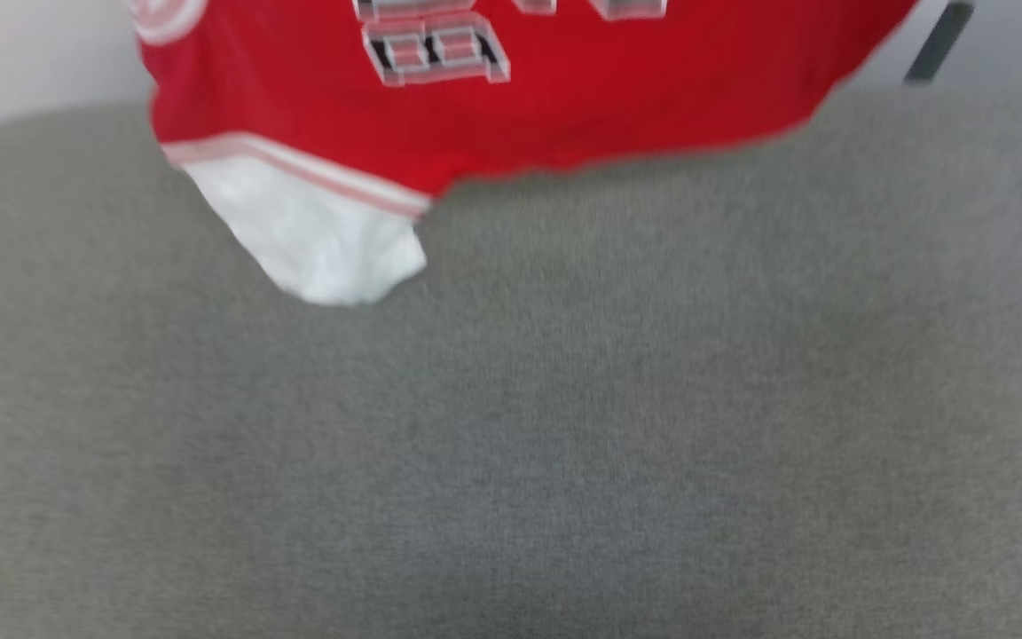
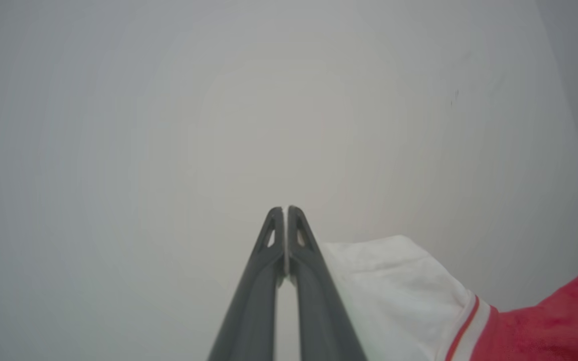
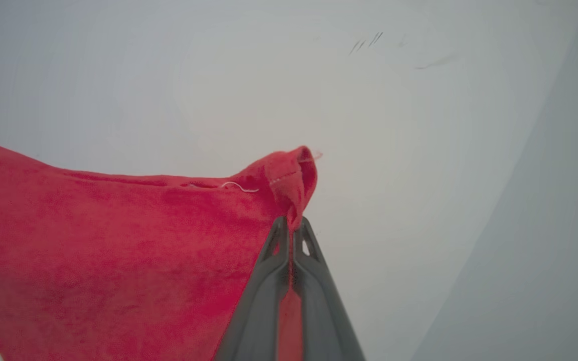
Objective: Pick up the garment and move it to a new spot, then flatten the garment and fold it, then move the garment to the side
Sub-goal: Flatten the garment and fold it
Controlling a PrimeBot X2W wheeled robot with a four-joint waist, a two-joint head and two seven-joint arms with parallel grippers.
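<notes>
The left gripper (image 2: pixel 285 209) and right gripper (image 3: pixel 289 220) each pinch the garment (image 1: pixel 617 106) aloft, mid-move; next, it likely needs laying flat on the grey surface (image 1: pixel 511 426).

Item 1: your left pincer (image 2: pixel 285 209). Two long dark fingers pressed tip to tip, thin pale sliver nipped between pads, white sleeve of garment (image 2: pixel 394 286) lying against one finger.

Item 2: your right pincer (image 3: pixel 291 221). Fingers clamped together on red corner of garment, cloth bunched just above tips, red strip showing between finger shanks lower down.
</notes>
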